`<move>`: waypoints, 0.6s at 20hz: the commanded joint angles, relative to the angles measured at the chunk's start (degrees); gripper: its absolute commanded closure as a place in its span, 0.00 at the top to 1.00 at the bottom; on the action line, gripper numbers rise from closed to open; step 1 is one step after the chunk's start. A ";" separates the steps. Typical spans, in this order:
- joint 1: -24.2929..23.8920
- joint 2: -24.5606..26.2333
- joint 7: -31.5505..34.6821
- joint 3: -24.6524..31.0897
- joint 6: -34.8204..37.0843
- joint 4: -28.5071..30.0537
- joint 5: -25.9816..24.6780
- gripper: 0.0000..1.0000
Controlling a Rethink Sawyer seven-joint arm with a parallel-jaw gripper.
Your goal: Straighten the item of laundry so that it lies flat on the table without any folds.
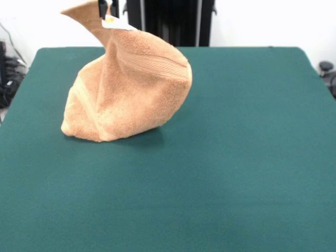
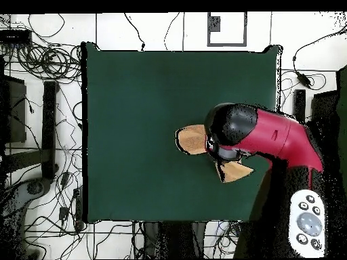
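Observation:
The orange-tan towel (image 1: 126, 84) hangs in a bunched cone from one raised corner, its lower folds resting on the green table (image 1: 236, 157) left of centre. A woven band runs across its upper right, and a white tag (image 1: 116, 22) shows near the top. My gripper (image 1: 107, 10) shows only its tips at the top edge, shut on the towel's raised corner. In the overhead view the red and black arm (image 2: 271, 135) covers most of the towel (image 2: 192, 140), with only two tan parts showing beside it on the table (image 2: 135, 101).
The black pedestal (image 1: 168, 21) stands behind the table's far edge. Cables and gear (image 2: 41, 61) lie on the floor beside the table. A white device with buttons (image 2: 308, 220) sits near the robot's base.

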 commanded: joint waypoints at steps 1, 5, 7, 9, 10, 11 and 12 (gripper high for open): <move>-9.08 -6.44 -9.07 11.00 -17.19 14.10 4.62 0.00; -10.40 -7.19 -7.76 12.79 -21.83 17.75 2.47 0.00; -10.97 -7.52 -6.96 13.74 -22.28 18.24 1.49 0.00; -11.36 -7.84 -6.48 14.45 -22.10 18.39 0.99 0.00; -11.50 -8.06 -6.17 14.71 -21.85 18.44 0.74 0.00; -11.46 -8.25 -5.79 14.74 -21.85 18.60 0.47 0.00; -11.57 -8.31 -5.64 14.91 -21.79 18.63 0.34 0.00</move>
